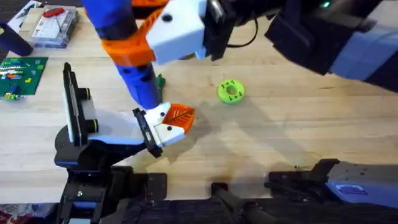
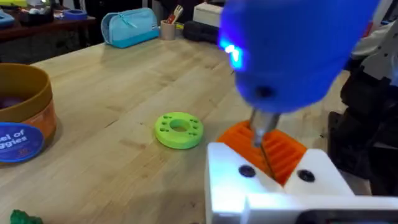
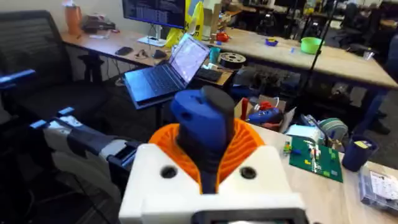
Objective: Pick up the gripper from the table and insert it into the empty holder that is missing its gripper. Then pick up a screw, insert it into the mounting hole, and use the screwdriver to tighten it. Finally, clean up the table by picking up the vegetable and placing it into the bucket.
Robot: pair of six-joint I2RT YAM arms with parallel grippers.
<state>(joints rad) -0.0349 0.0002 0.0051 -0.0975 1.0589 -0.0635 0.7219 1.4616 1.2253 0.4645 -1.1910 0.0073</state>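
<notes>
Centre-left of the overhead frame: holder (image 1: 147, 132) with the white-and-orange left pincer (image 1: 182, 116) at its bracket end, pointing toward the right of the frame. That pincer is closed.

Right pincer (image 1: 127, 50) comes in from the upper right and is clamped on the screwdriver (image 1: 142, 84). Right wrist view agrees: orange pads (image 3: 249, 140) hug the blue barrel (image 3: 202, 115).

Screwdriver is tilted, tip down, over the left pincer's body. Left wrist view: bit (image 2: 264, 143) comes down at the white body's edge beside the orange ribbing, between two dark holes. Contact not clear.

Vegetable (image 1: 160, 81) lies on the surface (image 1: 298, 124), just beside the screwdriver barrel. Lime disc (image 1: 231, 91) sits well right of it.

Bucket (image 2: 25, 124) is at the left edge of the left wrist view, upright, apart from the disc (image 2: 178, 129).
</notes>
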